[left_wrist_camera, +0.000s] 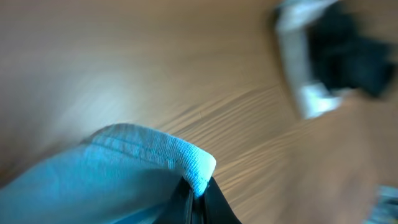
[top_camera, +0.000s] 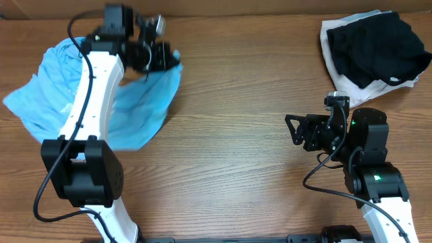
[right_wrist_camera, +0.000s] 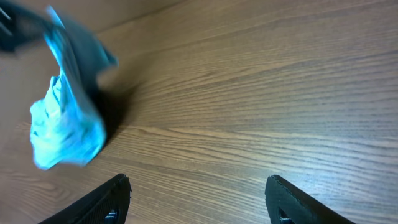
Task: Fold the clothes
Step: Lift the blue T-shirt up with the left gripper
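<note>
Two arms, one shirt: the left gripper (top_camera: 160, 57), reaching over the far-left part of the wooden table (top_camera: 243, 81), is clamped tight on a ribbed edge of the sky-blue T-shirt (top_camera: 40, 94). That edge is raised off the tabletop, while the rest of the garment lies crumpled beneath and to the left of the arm. The left wrist view, blurred, shows the ribbed band pinched right at the fingertips; collar or hem, can't tell. The right gripper (top_camera: 295, 129) hangs over the table's right side, well apart from the shirt, jaws spread wide and holding nothing. Its wrist cam shows only bare wood between the jaws, w/ the lifted blue cloth far off to the left. A black garment (top_camera: 378, 44) sits atop a white garment (top_camera: 334, 64) at the far-right corner, well apart from the shirt. Judging from this, the step in hand is prob. the opening one, lifting and spreading the shirt flat. No fold is made yet, so the task looks to be at an early stage. The next move likely calls for the right arm to cross toward centre and take a 2nd edge or corner, so both arms can pull the fabric taut and lay it flat before any fold. W/ a single-point grip the cloth may bunch or slip.
</note>
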